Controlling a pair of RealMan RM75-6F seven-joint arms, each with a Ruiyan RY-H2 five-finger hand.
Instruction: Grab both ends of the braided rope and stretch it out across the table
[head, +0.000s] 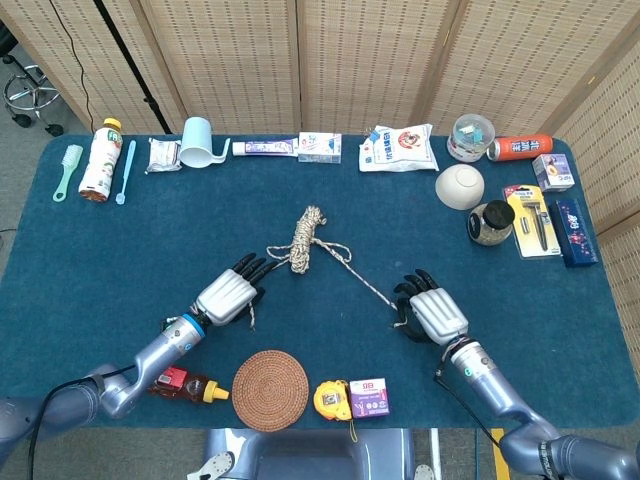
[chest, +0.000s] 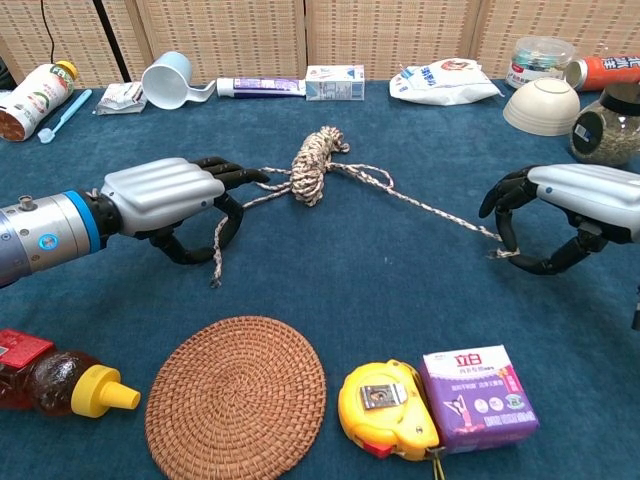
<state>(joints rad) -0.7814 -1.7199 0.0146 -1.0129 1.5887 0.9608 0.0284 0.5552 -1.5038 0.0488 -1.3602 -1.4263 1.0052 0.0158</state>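
Our left hand (chest: 170, 195) gripping one end of the braided rope (chest: 312, 165), our right hand (chest: 560, 205) pinching the other, coil mid-table (head: 120, 260).

Along the far edge of my table (head: 60, 260) I see, from the left corner, a green brush (head: 67, 170), a bottle with a yellow cap (head: 100, 158) lying down, a blue toothbrush (head: 125, 171), a small packet (head: 162, 154), a pale blue cup (head: 197, 141) on its side, a toothpaste tube (head: 265, 147), a small box (head: 320, 147) and a white pouch (head: 399, 148). Toward the far right corner sit a clear lidded container (head: 472, 135), an orange can (head: 519, 147) lying down, a white bowl (head: 460, 186) upside down, a dark-lidded jar (head: 490, 223), a yellow razor pack (head: 533, 221) and a dark blue box (head: 573, 230). By my near edge lie a honey bottle (chest: 50, 378), a round woven coaster (chest: 236, 397), a yellow tape measure (chest: 387, 404) and, touching it, a purple box (chest: 477, 397).
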